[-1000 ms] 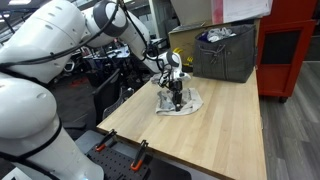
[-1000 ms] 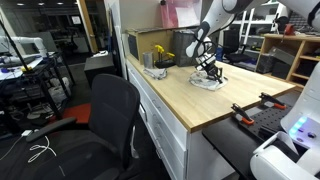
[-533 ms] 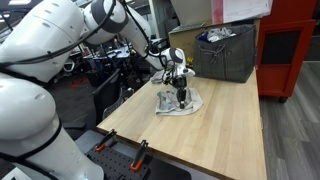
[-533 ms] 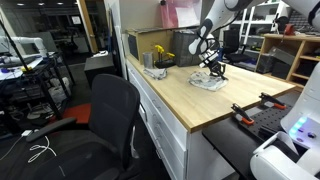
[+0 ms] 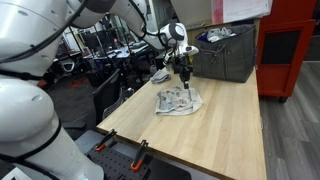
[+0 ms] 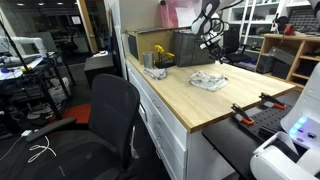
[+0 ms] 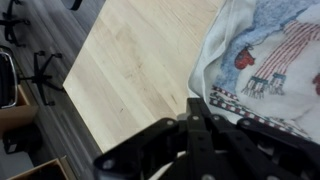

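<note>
Pale wood worktop (image 5: 225,135) is carrying a grey bin (image 5: 228,52) at its far end. A printed cloth (image 5: 178,102) is lying rumpled along the worktop's middle stretch, short of the bin and toward one long edge, with nothing pinning it. The arm's claw (image 5: 186,72) is hanging well above the cloth; a second ago it was pressing down into it. Its jaws are standing fully closed and gripping nothing. The wrist view is showing the cloth (image 7: 265,60) loose below. Judging by that, the lift is coming away empty and the cloth is staying put.
</note>
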`<state>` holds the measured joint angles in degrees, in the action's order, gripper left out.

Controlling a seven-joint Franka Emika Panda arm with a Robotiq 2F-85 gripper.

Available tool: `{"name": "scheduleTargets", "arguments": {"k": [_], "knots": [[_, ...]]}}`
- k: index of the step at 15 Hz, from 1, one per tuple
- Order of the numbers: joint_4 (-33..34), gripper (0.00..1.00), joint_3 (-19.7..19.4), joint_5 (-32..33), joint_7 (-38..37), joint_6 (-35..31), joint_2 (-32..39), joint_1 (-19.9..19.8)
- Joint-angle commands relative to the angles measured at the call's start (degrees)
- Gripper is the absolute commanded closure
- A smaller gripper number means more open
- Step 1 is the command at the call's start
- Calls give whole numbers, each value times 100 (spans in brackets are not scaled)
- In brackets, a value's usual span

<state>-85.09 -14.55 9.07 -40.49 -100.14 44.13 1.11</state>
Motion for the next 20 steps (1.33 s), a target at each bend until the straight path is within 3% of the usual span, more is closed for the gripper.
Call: {"name": "scheduleTargets", "arguments": {"k": [1, 5, 11, 18, 20], "knots": [[-84, 100, 247, 65, 404, -182, -305, -25], [-25, 100, 319, 594, 1126, -250, -347, 139], [-241, 100, 396, 1357, 2565, -1076, -590, 85], [-376, 100, 521, 1603, 4167, -1465, -1070, -70], [-438, 72, 514, 1628, 4360, -1383, -1283, -80]]}}
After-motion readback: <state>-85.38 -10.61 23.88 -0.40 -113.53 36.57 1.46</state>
